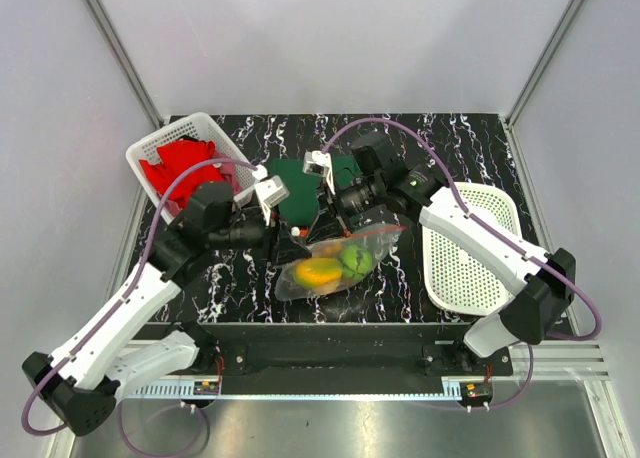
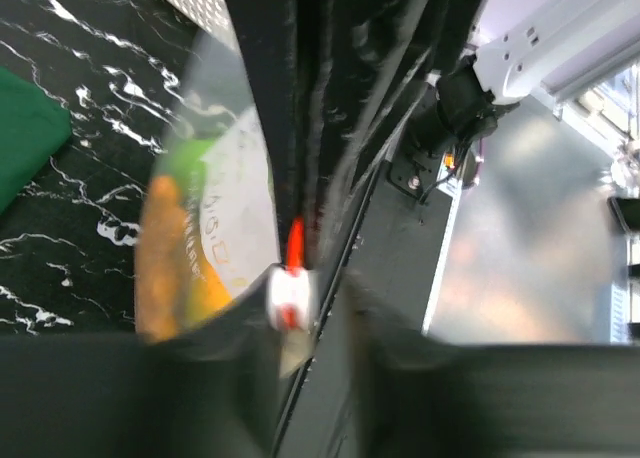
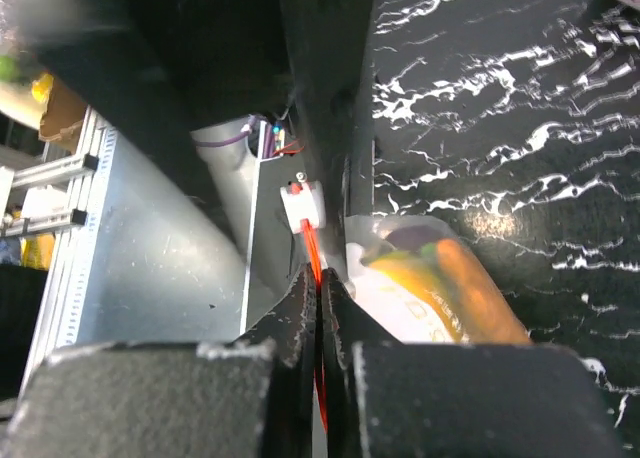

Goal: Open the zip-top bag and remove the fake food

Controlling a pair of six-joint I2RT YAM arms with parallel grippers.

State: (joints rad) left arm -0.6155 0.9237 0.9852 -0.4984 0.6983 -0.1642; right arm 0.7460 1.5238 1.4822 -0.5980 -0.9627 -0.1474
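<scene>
The clear zip-top bag (image 1: 335,268) is held up above the table, near its front edge, with the fake food inside: a yellow-orange piece (image 1: 318,272) and a green one (image 1: 355,259). My right gripper (image 3: 320,283) is shut on the bag's orange-red zip strip (image 3: 314,253), just behind the white slider (image 3: 303,204). The orange and yellow food (image 3: 455,293) shows through the plastic beside it. My left gripper (image 2: 320,318) is at the slider (image 2: 288,296). Its blurred jaws stand apart, and the slider sits against the inner edge of one finger. From above, the left gripper (image 1: 292,246) and the right gripper (image 1: 328,230) meet at the bag's top left.
A white basket (image 1: 160,148) holding a red cloth (image 1: 185,166) stands at the back left. A dark green cloth (image 1: 300,176) lies behind the grippers. Another white basket (image 1: 470,248) sits at the right. The table's front edge (image 1: 330,325) runs just beyond the bag.
</scene>
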